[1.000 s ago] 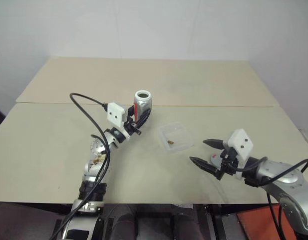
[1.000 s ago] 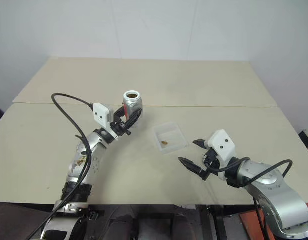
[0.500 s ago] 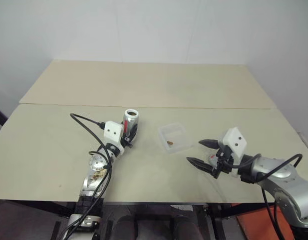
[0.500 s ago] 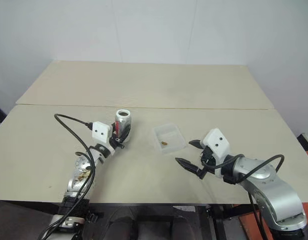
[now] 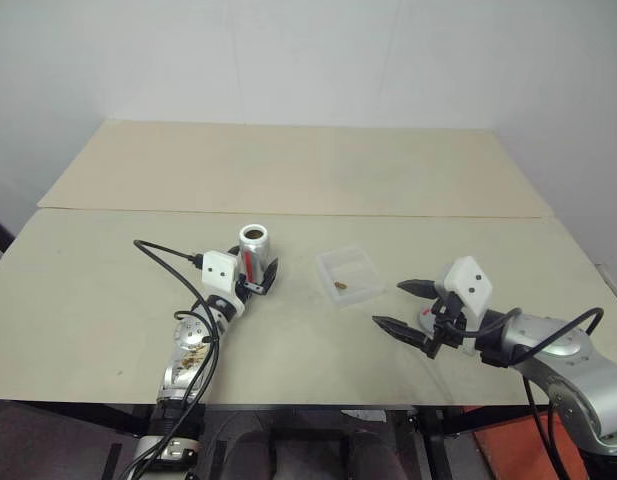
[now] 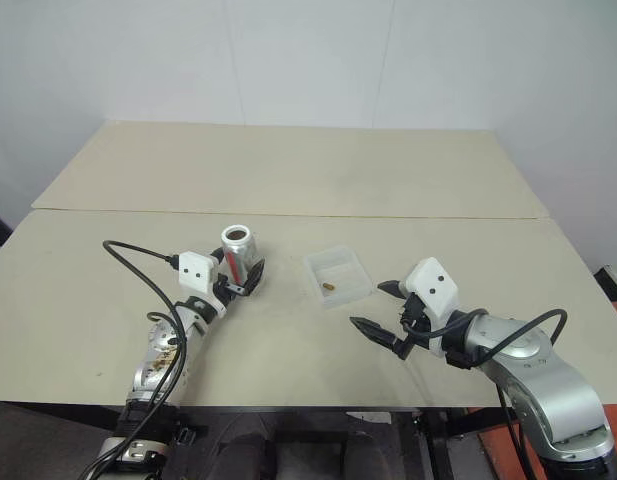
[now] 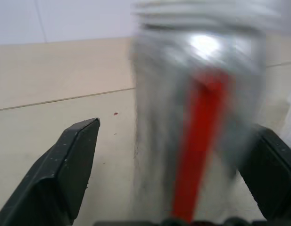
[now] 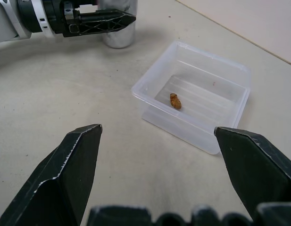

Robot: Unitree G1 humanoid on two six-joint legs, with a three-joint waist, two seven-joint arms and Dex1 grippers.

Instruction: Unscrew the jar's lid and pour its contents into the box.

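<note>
The jar (image 5: pixel 254 243) stands upright on the table, silvery with a red stripe (image 7: pixel 202 141), its mouth uncovered. My left gripper (image 5: pixel 258 276) is open around its lower part, one finger (image 7: pixel 65 165) clearly apart from its side. The lid is partly in view on the table beneath my right gripper. To the right lies the clear box (image 5: pixel 360 262) with the brown contents (image 8: pixel 175 100) resting inside it. My right gripper (image 5: pixel 389 304) hovers open and empty near the table's front, just right of the box, pointing toward the box (image 8: pixel 197 134) and the jar (image 8: pixel 118 38).
The beige table (image 5: pixel 288 170) is made of two boards with a seam across the middle. A white wall stands behind it. A black cable (image 5: pixel 163 252) loops from my left wrist over the table.
My left arm has lowered the jar onto the table and its fingers have opened off it. The right gripper has stayed where it was.
</note>
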